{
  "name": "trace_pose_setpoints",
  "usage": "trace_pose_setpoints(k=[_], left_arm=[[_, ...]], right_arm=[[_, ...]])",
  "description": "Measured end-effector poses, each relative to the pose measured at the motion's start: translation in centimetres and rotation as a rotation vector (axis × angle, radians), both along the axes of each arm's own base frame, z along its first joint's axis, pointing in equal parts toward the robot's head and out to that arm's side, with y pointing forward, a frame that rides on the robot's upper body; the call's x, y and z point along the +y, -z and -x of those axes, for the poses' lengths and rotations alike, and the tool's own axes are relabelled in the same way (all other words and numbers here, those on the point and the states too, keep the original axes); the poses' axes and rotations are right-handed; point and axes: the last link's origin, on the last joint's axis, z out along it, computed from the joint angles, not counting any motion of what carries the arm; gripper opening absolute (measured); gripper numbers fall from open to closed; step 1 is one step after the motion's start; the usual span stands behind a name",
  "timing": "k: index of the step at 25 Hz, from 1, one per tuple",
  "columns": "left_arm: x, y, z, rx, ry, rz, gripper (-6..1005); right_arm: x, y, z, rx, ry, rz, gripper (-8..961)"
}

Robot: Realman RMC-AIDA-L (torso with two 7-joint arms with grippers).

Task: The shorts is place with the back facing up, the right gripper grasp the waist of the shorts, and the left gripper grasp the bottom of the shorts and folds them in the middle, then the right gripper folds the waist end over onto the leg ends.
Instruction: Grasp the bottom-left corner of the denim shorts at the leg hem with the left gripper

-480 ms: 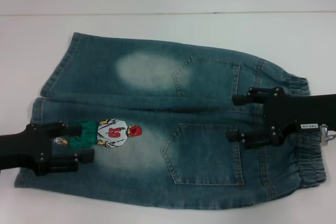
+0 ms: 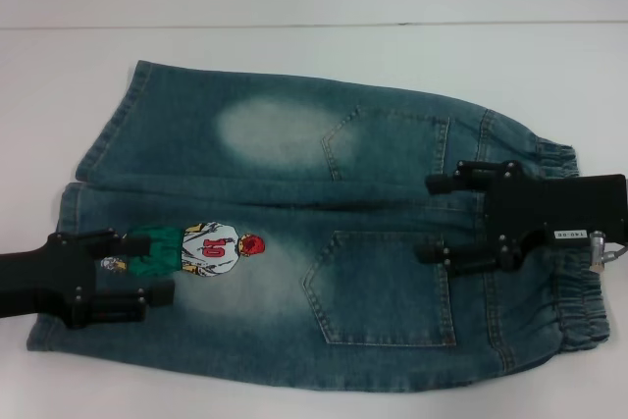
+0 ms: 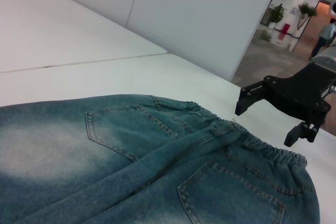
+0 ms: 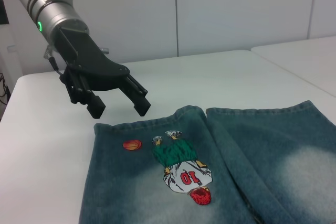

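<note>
Shorts (image 2: pixel 324 233) lie flat on the white table (image 2: pixel 314 56), back pockets up, waist (image 2: pixel 574 272) toward the robot's right, leg hems (image 2: pixel 74 242) toward its left. Nothing folded yet.

Change since half a second ago: the right gripper (image 2: pixel 437 220) has shifted slightly inward along the shorts, away from the elastic band and toward the pockets; its labelled body sits a touch higher in the head view. The left gripper (image 2: pixel 157 267) has barely moved, perhaps a hair toward the near edge. The cloth itself has not shifted or wrinkled.

Reading: both arms are settling over their grasp ends, so the first fold has not begun. The right claw's inward drift puts its tips over the pocket area rather than the ruffled band, so it may need to come back or drop at the band edge.

Claw states: right gripper fingers spread wide, nothing between them; the left wrist view shows it (image 3: pixel 265 121) hanging clear above the waistband. Left gripper also spread and empty; the right wrist view shows it (image 4: pixel 122 108) in the air just beyond the hem by the cartoon boy patch (image 4: pixel 181 169).

Hard to make out: from the head view alone, height above the denim is unreadable. The left arm is cut off at the frame edge. Part of the waist under the right gripper's body is hidden; it probably lies flat, but I cannot confirm that.
</note>
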Motion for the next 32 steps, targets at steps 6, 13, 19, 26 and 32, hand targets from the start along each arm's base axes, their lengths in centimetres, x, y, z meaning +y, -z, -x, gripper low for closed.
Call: trace_pose_setpoints(k=[6,13,19,26,32], left_arm=[[0.0,0.0,0.0,0.001,-0.004,0.004,859],[0.0,0.1,0.0,0.002,-0.017,0.011,859],[0.2,-0.3,0.1,0.027,-0.105,0.055,860],[0.6,-2.2,-0.2,0.132,-0.291,0.109,856],[1.5,-4.1,-0.4,0.255,-0.445,0.122,853]], right_arm=[[0.0,0.2,0.1,0.004,0.002,0.005,912],[0.1,0.1,0.0,0.001,0.007,-0.002,912],[0.1,0.0,-0.4,-0.007,0.018,-0.017,912],[-0.1,0.0,-0.6,-0.009,-0.001,-0.028,912],[0.0,0.2,-0.4,-0.014,-0.033,-0.038,912]])
